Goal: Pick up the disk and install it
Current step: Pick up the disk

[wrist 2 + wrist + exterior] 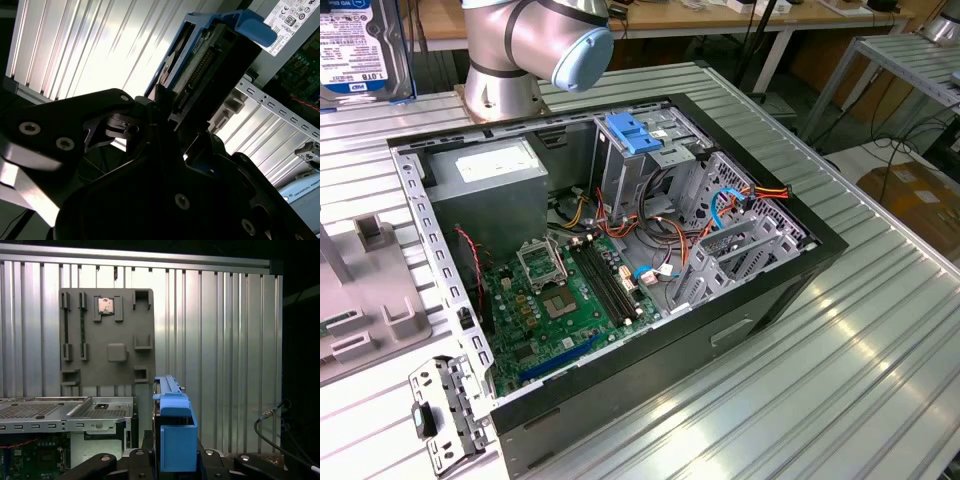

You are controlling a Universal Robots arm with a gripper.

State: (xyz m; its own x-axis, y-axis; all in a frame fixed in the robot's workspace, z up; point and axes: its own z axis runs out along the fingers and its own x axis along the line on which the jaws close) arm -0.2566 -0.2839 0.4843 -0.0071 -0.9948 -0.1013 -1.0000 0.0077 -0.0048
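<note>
Showing upright at the exterior view's left, the disk (358, 45) is clear of the computer case (790, 270). In the second wrist view the pincer (185, 120) clamps it tight. In the first wrist view its blue rail (175, 435) sits between the fingers (147, 441).

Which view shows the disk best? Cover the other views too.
The exterior view: the disk turns its white labelled face to the camera, though the frame crops it. The second wrist view shows its connector edge and blue rail; the first wrist view shows the blue carrier end in the gripper.
</note>
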